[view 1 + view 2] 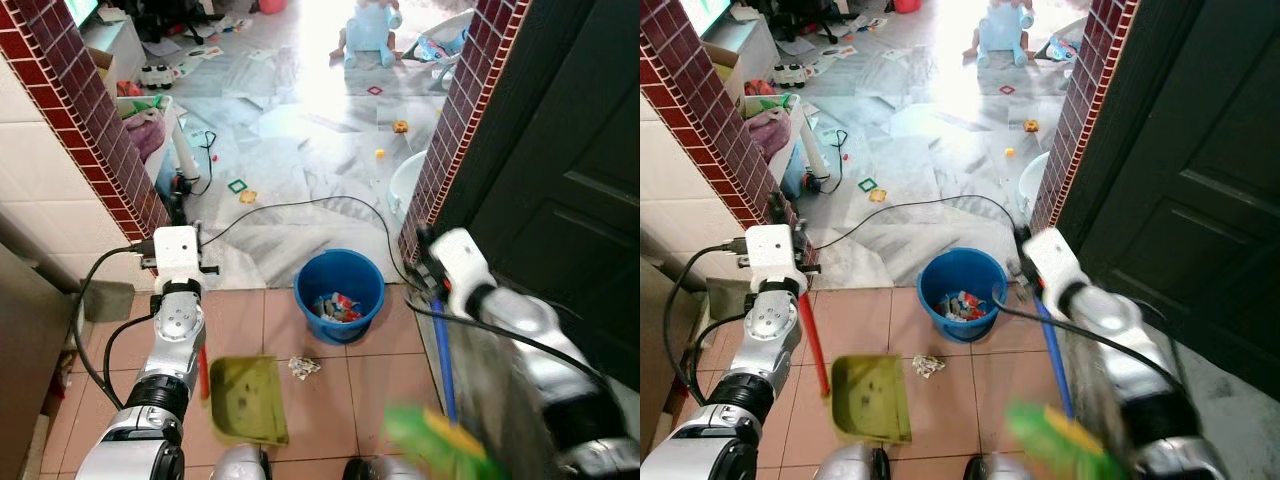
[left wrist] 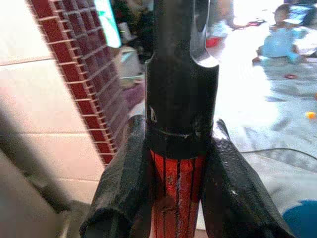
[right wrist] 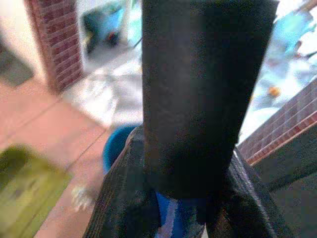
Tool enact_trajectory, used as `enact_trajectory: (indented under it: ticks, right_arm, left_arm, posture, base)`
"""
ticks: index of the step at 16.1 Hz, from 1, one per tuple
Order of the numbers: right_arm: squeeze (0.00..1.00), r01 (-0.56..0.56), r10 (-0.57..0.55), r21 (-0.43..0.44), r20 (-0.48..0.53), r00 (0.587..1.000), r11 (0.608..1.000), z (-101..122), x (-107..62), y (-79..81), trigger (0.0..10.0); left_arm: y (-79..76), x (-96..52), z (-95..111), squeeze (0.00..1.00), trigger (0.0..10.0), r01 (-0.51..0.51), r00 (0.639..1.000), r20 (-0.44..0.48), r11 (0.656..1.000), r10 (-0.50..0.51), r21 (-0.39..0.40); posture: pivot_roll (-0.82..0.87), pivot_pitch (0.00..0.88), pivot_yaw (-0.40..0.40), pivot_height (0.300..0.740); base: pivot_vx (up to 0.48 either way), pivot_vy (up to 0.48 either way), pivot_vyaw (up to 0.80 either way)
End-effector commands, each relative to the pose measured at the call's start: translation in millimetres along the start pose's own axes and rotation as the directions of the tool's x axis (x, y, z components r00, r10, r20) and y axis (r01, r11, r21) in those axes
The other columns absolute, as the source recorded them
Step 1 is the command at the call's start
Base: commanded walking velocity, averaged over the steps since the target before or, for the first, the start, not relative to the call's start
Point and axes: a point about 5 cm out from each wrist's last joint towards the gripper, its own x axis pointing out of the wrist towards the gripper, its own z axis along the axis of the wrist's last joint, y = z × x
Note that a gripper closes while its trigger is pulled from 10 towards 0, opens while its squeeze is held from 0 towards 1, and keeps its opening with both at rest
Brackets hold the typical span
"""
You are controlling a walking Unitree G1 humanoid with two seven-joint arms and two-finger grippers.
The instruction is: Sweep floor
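littering terracotta tiles (image 1: 330, 385): crumpled paper (image 1: 303, 367) between dustpan (image 1: 247, 400) and blue bucket (image 1: 340, 293)

Silver, jointed left arm (image 1: 165, 340) and right arm (image 1: 540, 340), each capped by a white boxy wrist. Black cables (image 1: 95, 330) loop beside the arms. Each tool (image 2: 178, 198) has thick, matte black fingers (image 2: 124, 198).

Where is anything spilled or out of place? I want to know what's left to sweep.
A crumpled scrap of litter lies loose on the tiles between the blue bucket and the green dustpan, not yet collected. Beyond the doorway, small toys and bits are scattered over the pale floor.
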Motion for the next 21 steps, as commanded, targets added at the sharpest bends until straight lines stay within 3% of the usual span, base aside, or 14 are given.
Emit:
enact_trajectory:
  ticks: [1,4,11,13,16,21]
  right_arm:
    - [0.00,0.087,-0.084,-0.024,0.093,0.992,0.996,20.5,2.6,-10.8,10.0]
    - [0.00,0.134,-0.147,0.084,0.163,0.976,0.987,35.9,15.7,1.3,10.0]
    - [0.00,0.059,-0.107,0.199,0.242,0.964,0.978,63.3,33.7,23.3,10.0]
    - [0.00,0.062,-0.123,0.214,0.284,0.951,0.975,71.1,36.1,25.7,10.0]
    - [0.00,0.071,-0.184,0.280,0.401,0.897,0.957,98.8,43.4,26.1,10.0]
    - [0.00,0.060,-0.236,0.383,0.432,0.870,0.922,112.5,51.5,31.9,10.0]
  left_arm:
    - [5.9,5.4,7.6,0.00,10.0,-0.051,0.998,0.045,0.998,0.050,0.041]
    - [3.0,7.6,9.5,0.00,10.0,-0.152,0.988,0.037,0.988,0.150,0.033]
    - [-6.5,6.3,13.2,0.00,10.0,-0.190,0.981,0.047,0.982,0.189,0.011]
    - [-9.8,5.1,13.4,0.00,10.0,-0.188,0.981,0.053,0.982,0.187,0.010]
    - [-20.2,4.9,18.7,0.00,10.0,-0.163,0.984,0.068,0.987,0.163,-0.009]
    - [-23.7,3.1,18.5,0.00,10.0,-0.152,0.986,0.072,0.988,0.152,-0.008]
  posture:
    - [-0.14,0.035,0.010,0.740]
    - [-0.16,0.105,-0.027,0.740]
    - [-0.16,0.271,-0.073,0.740]
    - [-0.16,0.280,-0.073,0.740]
    - [-0.14,0.296,-0.065,0.740]
    - [-0.12,0.280,-0.053,0.740]
  base:
    - [0.000,0.000,0.00]
    - [0.000,0.000,0.00]
    - [0.000,0.000,0.00]
    - [0.000,0.000,0.00]
    - [0.000,0.000,0.00]
    - [0.000,0.000,0.00]
